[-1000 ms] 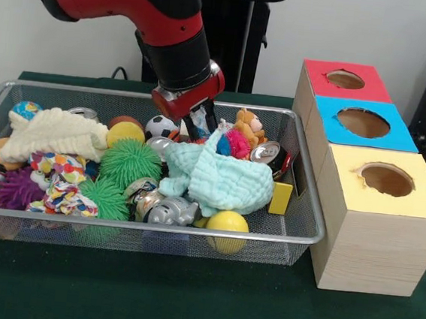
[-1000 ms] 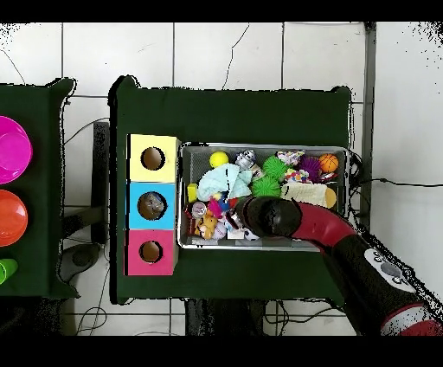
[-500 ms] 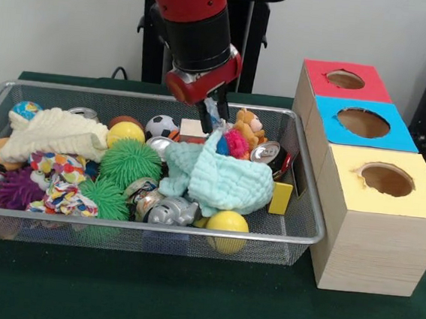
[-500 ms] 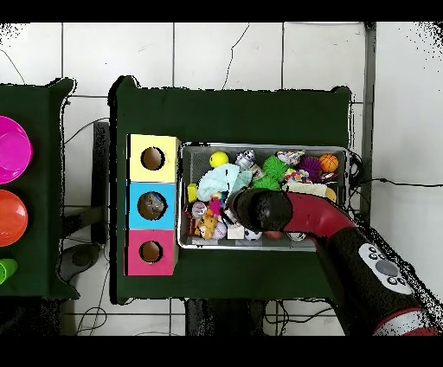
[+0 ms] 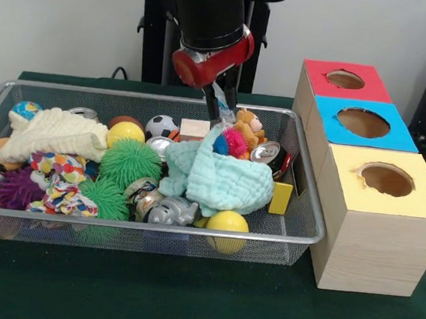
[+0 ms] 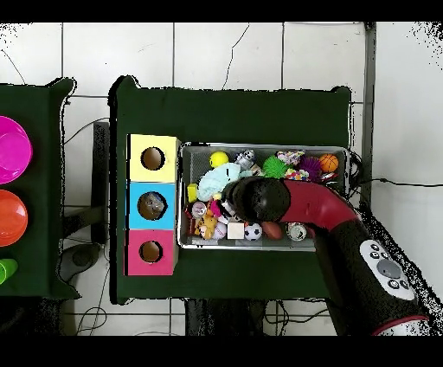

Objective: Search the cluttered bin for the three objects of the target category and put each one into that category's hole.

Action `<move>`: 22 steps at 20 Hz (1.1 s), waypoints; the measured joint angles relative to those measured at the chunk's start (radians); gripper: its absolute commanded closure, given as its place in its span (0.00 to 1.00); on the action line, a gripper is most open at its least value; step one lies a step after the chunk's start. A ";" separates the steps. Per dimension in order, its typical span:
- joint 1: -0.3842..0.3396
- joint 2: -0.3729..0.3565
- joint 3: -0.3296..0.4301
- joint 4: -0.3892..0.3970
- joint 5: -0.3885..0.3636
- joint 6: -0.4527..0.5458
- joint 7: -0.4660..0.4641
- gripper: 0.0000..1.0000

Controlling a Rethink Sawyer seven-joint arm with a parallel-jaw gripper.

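Observation:
The silver wire-mesh bin is full of toys and also shows in the overhead view. My gripper hangs above the bin's back middle, just left of the orange plush toy. It is shut on a small pale, translucent, crinkly piece that looks like a crushed clear bottle. The blue-topped hole lies to the right of the bin, apart from the gripper. In the overhead view something grey shows inside the blue hole. No other clear bottle shows in the clutter.
The red-topped hole and the yellow-topped hole flank the blue one. In the bin lie a mint cloth, green spiky balls, a crushed can, a silver toy animal and a wooden cube.
The gripper has risen out of the clutter and shifted right in the front view, lifting the pale translucent piece with it. The wooden cube is now uncovered.

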 measured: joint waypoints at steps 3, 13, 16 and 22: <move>0.018 -0.031 0.000 -0.011 0.011 0.021 0.000 1.00; 0.116 -0.147 -0.006 -0.017 0.101 0.035 0.000 1.00; 0.173 -0.191 -0.011 -0.017 0.144 0.035 0.003 1.00; 0.268 -0.247 -0.021 -0.017 0.207 0.035 0.023 1.00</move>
